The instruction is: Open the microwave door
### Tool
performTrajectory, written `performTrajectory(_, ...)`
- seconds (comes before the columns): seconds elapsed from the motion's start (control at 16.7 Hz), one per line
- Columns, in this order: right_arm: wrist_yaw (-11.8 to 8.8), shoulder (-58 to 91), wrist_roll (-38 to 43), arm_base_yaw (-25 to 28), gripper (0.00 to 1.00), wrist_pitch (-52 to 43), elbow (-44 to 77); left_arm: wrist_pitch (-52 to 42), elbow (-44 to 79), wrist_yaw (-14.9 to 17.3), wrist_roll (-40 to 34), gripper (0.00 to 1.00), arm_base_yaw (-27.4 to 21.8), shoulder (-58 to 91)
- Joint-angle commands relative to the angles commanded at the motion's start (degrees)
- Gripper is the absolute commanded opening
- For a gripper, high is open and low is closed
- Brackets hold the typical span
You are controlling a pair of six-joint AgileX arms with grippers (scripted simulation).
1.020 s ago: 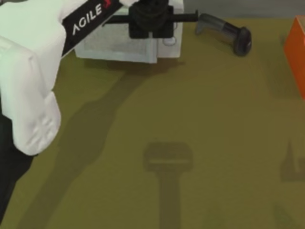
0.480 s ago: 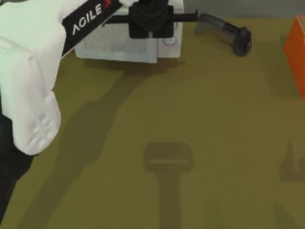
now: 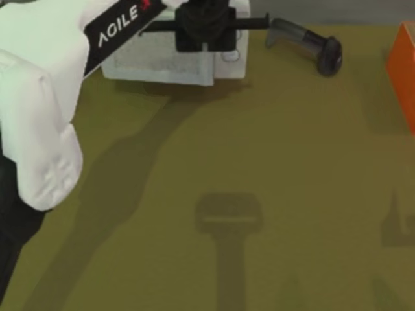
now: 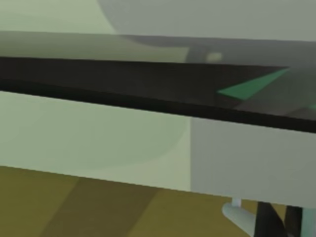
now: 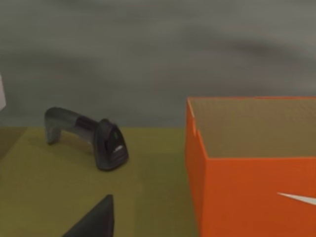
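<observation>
The microwave (image 3: 178, 55) is parked at the far edge of the counter (image 3: 272, 162), left of centre in the top view. Its door (image 3: 162, 61) is seen face-on with the grey mesh window, and a thin dark gap along the door edge can be made out in the left wrist view, so it looks cracked open just a bit.

The left gripper (image 3: 206, 32) is held right over the door's right edge, by the knobs. How wide the fingers are can't be told, since the black wrist block covers them from above and the wrist view is filled by the oven.

A dark handheld scanner (image 3: 311, 45) is lying just right of the microwave, and an orange box (image 5: 252, 168) is sat at the counter's right edge. The right gripper isn't seen in the top view.
</observation>
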Motion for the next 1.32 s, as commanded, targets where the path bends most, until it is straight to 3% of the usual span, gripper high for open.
performTrajectory(0.24, 0.00, 0.00, 0.00, 0.00, 1.00, 0.00, 0.00, 0.73, -1.07, 0.33, 0.44, 0.00, -0.46, -0.39)
performTrajectory(0.66, 0.00, 0.00, 0.00, 0.00, 1.00, 0.00, 0.00, 7.36, -13.91, 2.59, 5.53, 0.00, 0.41, -7.85)
performTrajectory(1.32, 0.00, 0.00, 0.00, 0.00, 1.00, 0.00, 0.00, 7.55, -14.18, 2.66, 5.66, 0.00, 0.45, -8.08)
